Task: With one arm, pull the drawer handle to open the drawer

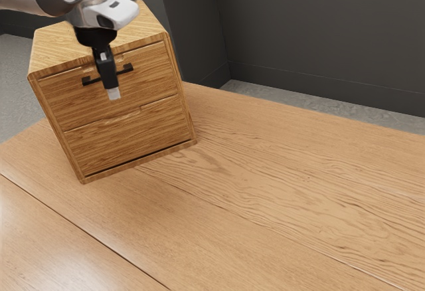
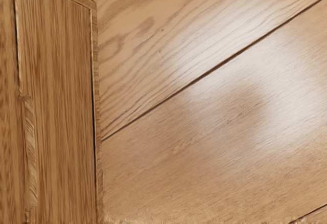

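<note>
A light wooden cabinet (image 1: 109,85) with two drawers stands on the table at the exterior view's left. The top drawer (image 1: 143,78) carries a black horizontal handle (image 1: 89,79). My gripper (image 1: 113,94) hangs straight down in front of that drawer, crossing the middle of the handle, its white tip just below the bar. The handle's middle is hidden behind the gripper. A thin pale ledge shows along the top drawer's lower edge. In the wrist view, the cabinet's front (image 2: 56,106) runs beside the table top (image 2: 214,132).
The lower drawer (image 1: 126,135) sits beneath the top one. The wooden table (image 1: 279,198) stretches wide toward the exterior view's right and front. Dark walls (image 1: 319,25) and a grey floor lie behind it.
</note>
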Tool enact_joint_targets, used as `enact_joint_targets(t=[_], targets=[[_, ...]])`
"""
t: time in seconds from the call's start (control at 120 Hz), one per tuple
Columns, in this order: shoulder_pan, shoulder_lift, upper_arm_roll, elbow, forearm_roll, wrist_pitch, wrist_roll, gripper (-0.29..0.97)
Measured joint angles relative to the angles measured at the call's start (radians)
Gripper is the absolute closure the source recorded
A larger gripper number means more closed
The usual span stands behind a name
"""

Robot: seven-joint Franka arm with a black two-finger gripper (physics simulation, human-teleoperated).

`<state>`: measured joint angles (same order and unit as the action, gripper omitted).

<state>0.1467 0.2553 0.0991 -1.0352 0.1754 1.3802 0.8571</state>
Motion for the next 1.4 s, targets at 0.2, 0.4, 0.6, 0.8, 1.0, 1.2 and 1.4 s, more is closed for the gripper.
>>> enact_joint_targets(t=[0.2,0.4,0.6,0.8,1.0,1.2,1.4], targets=[[0.042,0.048,0.008,0.001,0.059,0.102,0.048,0.12],[0.059,0.067,0.014,0.007,0.05,0.195,0.07,0.31],[0.064,0.083,0.027,0.007,0.043,0.274,0.082,0.39],[0.057,0.092,0.048,-0.015,0.04,0.312,0.09,0.53],[0.048,0.069,0.066,-0.09,0.033,0.332,0.09,0.81],[-0.055,-0.012,0.168,-0.209,0.023,0.383,0.088,0.81],[-0.114,-0.098,0.198,-0.321,0.022,0.432,0.087,0.79]])
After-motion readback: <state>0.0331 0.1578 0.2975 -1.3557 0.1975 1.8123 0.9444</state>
